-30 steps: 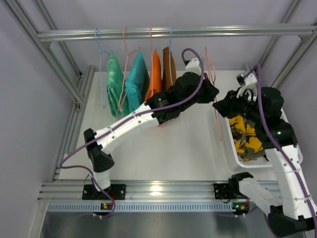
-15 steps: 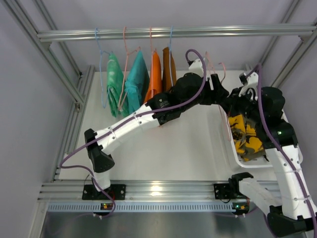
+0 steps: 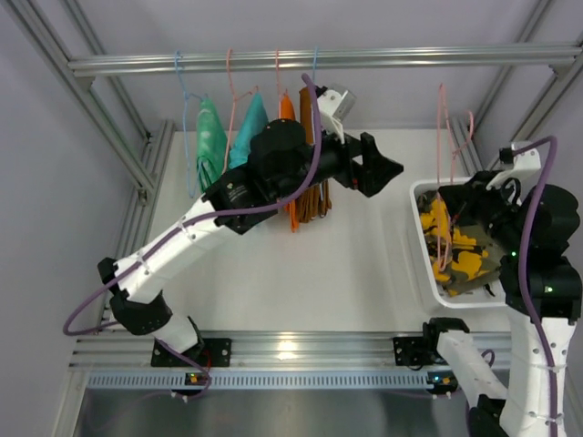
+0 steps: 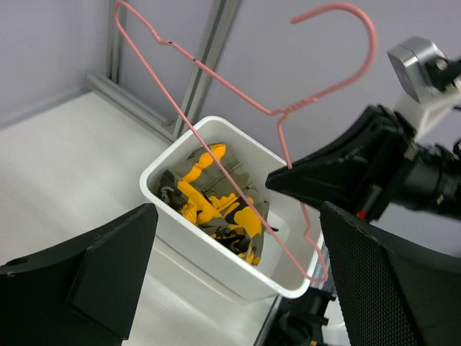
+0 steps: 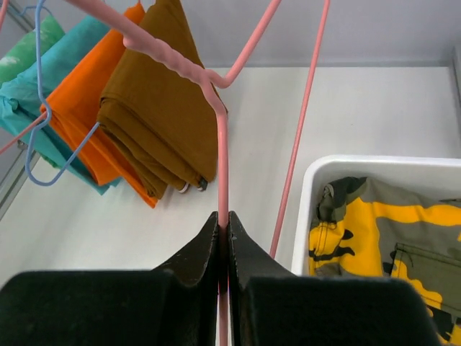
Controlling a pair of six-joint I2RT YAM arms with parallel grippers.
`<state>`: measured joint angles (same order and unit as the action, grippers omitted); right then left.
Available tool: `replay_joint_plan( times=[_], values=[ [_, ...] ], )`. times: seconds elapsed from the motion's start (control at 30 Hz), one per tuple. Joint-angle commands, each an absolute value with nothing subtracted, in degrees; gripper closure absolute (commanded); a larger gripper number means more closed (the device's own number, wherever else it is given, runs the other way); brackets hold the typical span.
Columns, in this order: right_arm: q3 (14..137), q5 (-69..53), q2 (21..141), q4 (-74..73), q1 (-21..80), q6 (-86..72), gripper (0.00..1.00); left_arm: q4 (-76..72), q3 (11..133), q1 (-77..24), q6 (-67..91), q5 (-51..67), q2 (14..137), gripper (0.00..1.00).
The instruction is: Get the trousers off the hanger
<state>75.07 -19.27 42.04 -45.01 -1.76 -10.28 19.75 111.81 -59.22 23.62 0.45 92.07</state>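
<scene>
A bare pink hanger (image 5: 222, 144) is pinched at one shoulder by my right gripper (image 5: 222, 234), which is shut on the wire. In the top view that hanger (image 3: 441, 137) stands above the white bin (image 3: 421, 273), with my right gripper (image 3: 448, 197) beside it. The yellow-and-dark trousers (image 3: 457, 257) lie crumpled in the bin, free of the hanger. My left gripper (image 3: 383, 157) hangs open and empty left of the bin. Its wrist view shows the hanger (image 4: 216, 79), the bin (image 4: 216, 259) and the trousers (image 4: 220, 210) between its wide-apart fingers (image 4: 94, 277).
On the top rail (image 3: 319, 59) hang green trousers (image 3: 209, 137), teal trousers (image 3: 250, 127), orange trousers (image 5: 79, 108) and brown trousers (image 5: 166, 115), partly hidden by the left arm from above. A blue hanger (image 5: 36, 148) carries one of them. Frame posts stand at both sides.
The left gripper opened, let go of the pink hanger and drew back left. The right gripper shut on the hanger's shoulder and carried it right, over the bin.
</scene>
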Motion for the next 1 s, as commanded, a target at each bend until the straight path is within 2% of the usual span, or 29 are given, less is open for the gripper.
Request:
replay_joint_plan(
  times=[0.0, 0.17, 0.4, 0.57, 0.73, 0.97],
  values=[
    [82.24, -19.77, 43.24, -49.47, -4.56, -10.46, 1.00, 20.11, 110.83, -59.15, 12.94, 6.94, 87.46, 0.01],
    [87.44, -22.94, 49.73, -54.92, -11.51, -6.42, 1.00, 27.67, 113.55, -56.78, 7.56, 10.54, 85.60, 0.01],
    [99.99, -30.05, 59.49, -55.01, -16.08, -0.44, 1.00, 28.48, 113.20, -45.63, 9.40, 21.60, 82.97, 0.01],
    [107.48, -39.08, 68.28, -56.43, -27.14, 2.29, 1.00, 27.78, 113.03, -39.74, 13.27, 26.28, 82.79, 0.01],
    [116.44, -46.13, 76.44, -57.56, -37.34, 2.11, 1.00, 26.19, 112.06, -39.46, 13.10, 25.75, 81.39, 0.01],
    [125.93, -50.36, 87.97, -61.34, -39.55, 2.64, 1.00, 25.75, 112.41, -39.11, 14.15, 25.75, 81.74, 0.01]
  ],
)
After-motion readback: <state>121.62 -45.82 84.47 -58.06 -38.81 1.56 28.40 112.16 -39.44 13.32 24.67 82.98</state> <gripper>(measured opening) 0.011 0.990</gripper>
